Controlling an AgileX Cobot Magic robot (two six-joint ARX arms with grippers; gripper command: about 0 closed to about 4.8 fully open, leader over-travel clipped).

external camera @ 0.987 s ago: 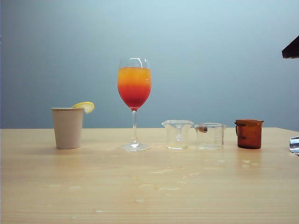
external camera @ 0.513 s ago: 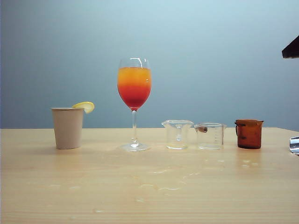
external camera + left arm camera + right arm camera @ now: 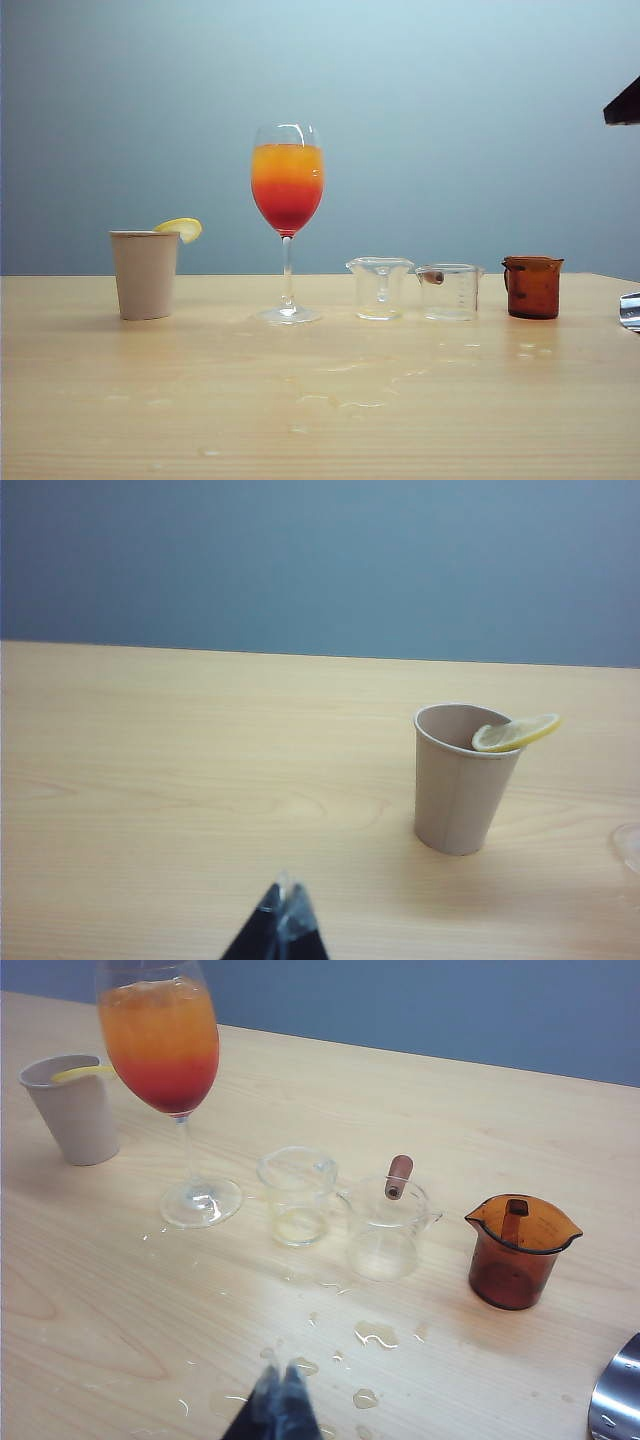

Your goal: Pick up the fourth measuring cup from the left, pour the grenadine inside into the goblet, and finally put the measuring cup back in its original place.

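**Grenadine cup standing in its row, both grippers clear of it**

Exterior view: The fourth measuring cup [image 3: 533, 287] stands upright on the tabletop [image 3: 200, 400] at the right end of the row, apart from the two clear measuring cups [image 3: 381, 288] to its left. The goblet [image 3: 288, 220] stands left of those, its bowl layered orange over red. A paper cup [image 3: 145, 274] with a lemon slice [image 3: 180, 229] on its rim stands furthest left. Small puddles [image 3: 350, 400] lie on the tabletop in front of the row. Only the dark tip of the right gripper can be made out here, at the right edge.

Left wrist view: The left gripper [image 3: 282, 920] sits low over bare tabletop, well apart from the paper cup. Its fingers [image 3: 290, 915] meet at one tip, clenched on nothing.

Right wrist view: The right gripper [image 3: 278, 1390] is above the wet patch, near but clear of the row, the dark red-brown cup beyond it and to one side. Its fingers [image 3: 270, 1392] are pressed together and empty. The cup shows a pour spout and a handle at the rim; only a dark tint of the grenadine [image 3: 510, 1285] shows low inside, quantity not determinable.

Assessment: The cup appears small, light and rigid, probably hard plastic. Its smooth wall may be slippery given the spills nearby. A grip across the body below the rim, spout left free, looks soundest. The goblet is tall, full and fragile; contact risks tipping it.
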